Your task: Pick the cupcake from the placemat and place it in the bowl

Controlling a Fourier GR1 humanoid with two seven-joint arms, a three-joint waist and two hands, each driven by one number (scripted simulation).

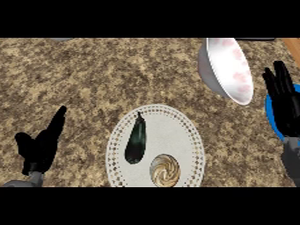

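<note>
At the near edge of the bench (81,79), cupcake (164,170): likely light, crushable; grasp its sides.
Left robot hand (42,147), right robot hand (287,105): released.

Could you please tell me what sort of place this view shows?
Probably a kitchen counter: a speckled brown stone-like worktop, a large white bowl with pink spots, and a round white lacy placemat carrying a swirl-topped cupcake and a dark, glossy aubergine.

Rough-looking speckled stone for the counter (67,74), wood-toned at its far corners; matt white, lace-edged placemat (175,132); smooth, glossy bowl (227,66); shiny dark-skinned aubergine (137,140); matt, ridged cupcake (164,169).
</note>
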